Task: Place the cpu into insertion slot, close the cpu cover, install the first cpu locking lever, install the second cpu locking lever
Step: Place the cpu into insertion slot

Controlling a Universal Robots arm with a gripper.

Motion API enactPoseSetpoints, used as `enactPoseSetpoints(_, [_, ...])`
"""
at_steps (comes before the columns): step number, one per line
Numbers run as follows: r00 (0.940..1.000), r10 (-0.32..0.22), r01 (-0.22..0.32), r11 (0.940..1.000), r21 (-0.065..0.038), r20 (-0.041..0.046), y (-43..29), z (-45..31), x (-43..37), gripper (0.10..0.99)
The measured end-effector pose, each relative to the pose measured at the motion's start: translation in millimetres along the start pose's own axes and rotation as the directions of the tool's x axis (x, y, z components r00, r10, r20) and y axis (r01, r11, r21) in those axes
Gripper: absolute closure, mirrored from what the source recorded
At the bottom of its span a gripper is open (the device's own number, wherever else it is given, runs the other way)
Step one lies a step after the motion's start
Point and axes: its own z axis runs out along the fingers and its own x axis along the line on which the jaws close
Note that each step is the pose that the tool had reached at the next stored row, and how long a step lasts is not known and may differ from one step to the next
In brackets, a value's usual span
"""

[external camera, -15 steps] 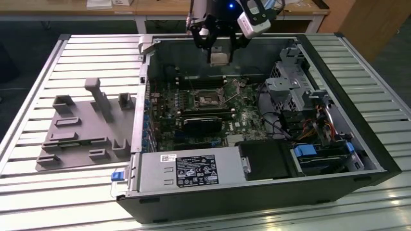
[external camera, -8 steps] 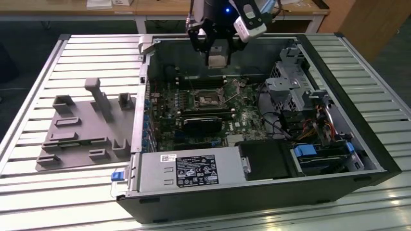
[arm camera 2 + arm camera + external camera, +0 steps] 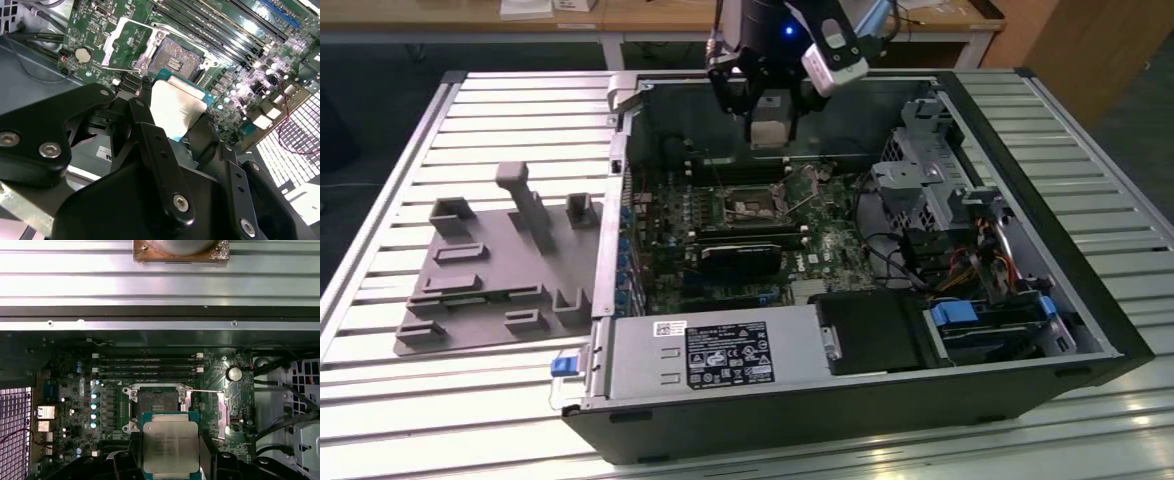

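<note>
The cpu [image 3: 170, 447] is clamped between the jaws of the gripper [image 3: 170, 460]. The empty insertion slot [image 3: 156, 402] lies just beyond the jaws, with the cpu cover [image 3: 220, 412] swung open beside it. Nothing is seated or latched yet.

Black gripper [image 3: 173, 112] links carry silver screws [image 3: 181, 202]; blue light [image 3: 787, 30] glows.

Dim ltg, deep shadows; glare (cpu [image 3: 178, 107])
</note>
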Motion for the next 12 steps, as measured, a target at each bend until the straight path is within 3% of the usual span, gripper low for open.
enactPoseSetpoints(2, [1.0,0.004,-0.004,1.0,0.0,0.0004,-0.2,2.0,0.1,0.549])
enactPoseSetpoints(6, [0.9977,0.067,-0.067,0.9977,0.001,0.0061,-0.5,5.1,0.1,0.549])
enactPoseSetpoints(12, [0.9844,0.175,-0.175,0.9845,0.001,0.0162,-1.0,11.6,0.2,0.549])
